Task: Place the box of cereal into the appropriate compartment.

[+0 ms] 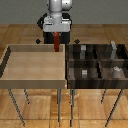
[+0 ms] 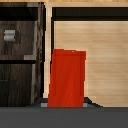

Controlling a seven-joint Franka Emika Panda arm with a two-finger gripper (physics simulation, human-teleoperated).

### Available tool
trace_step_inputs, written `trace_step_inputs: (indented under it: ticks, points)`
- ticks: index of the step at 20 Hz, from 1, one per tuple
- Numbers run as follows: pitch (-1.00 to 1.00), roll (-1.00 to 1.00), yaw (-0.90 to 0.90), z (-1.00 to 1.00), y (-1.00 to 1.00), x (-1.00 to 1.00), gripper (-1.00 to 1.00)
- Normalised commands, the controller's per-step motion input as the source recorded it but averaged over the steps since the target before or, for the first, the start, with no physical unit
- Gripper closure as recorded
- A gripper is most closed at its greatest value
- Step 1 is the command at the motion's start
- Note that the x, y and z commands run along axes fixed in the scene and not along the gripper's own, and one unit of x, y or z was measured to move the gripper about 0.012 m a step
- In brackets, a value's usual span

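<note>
One box (image 1: 57, 41) of cereal, pinched in the tool (image 1: 57, 34), hanging over the light tray's (image 1: 20, 75) far edge beside the dark organizer (image 1: 75, 75). I'd carry it level, clear the divider, then lower straight.
</note>
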Motion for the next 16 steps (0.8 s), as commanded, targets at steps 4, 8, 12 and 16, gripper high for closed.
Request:
trace_step_inputs:
  ticks: [4,8,12,16]
  points:
    - [0.0,0.0,0.0,0.0,1.0,0.0,1.0]
    - [0.0,0.0,0.0,0.0,1.0,0.0,1.0]
    - [0.0,0.0,0.0,0.0,1.0,0.0,1.0]
    - [0.0,0.0,0.0,0.0,1.0,0.0,1.0]
